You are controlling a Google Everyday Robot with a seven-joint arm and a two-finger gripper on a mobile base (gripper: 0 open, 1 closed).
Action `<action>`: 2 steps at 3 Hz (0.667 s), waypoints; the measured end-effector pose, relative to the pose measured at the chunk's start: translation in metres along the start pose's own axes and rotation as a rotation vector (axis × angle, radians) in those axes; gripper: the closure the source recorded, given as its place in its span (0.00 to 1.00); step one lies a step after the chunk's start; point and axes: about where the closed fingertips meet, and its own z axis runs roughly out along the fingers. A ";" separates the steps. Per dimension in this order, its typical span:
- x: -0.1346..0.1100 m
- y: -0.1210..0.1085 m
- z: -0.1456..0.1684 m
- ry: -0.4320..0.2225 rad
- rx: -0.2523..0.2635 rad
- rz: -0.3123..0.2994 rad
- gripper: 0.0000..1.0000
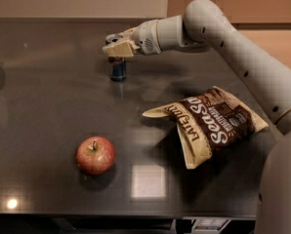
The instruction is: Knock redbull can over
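Camera view recorded a dark, glossy tabletop (43, 101) that filled most of the frame and carried every item. A light grey, jointed robot arm (243, 57) entered from the right edge and reached across the rear half of the surface toward the left. A crumpled brown and cream foil snack bag (214, 126) lay flat on the right side, below the arm. A round red apple (95, 155) with a short stem stood at front left, well apart from the bag. The cream-coloured gripper (117, 48) was positioned at the rear centre, at the top of the slim blue and silver redbull can (118, 71); it was partly open and closing. The can stood upright, its top showing above the gripper's near finger, well apart from the apple.
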 end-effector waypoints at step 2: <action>-0.011 0.009 -0.023 0.180 -0.043 -0.094 1.00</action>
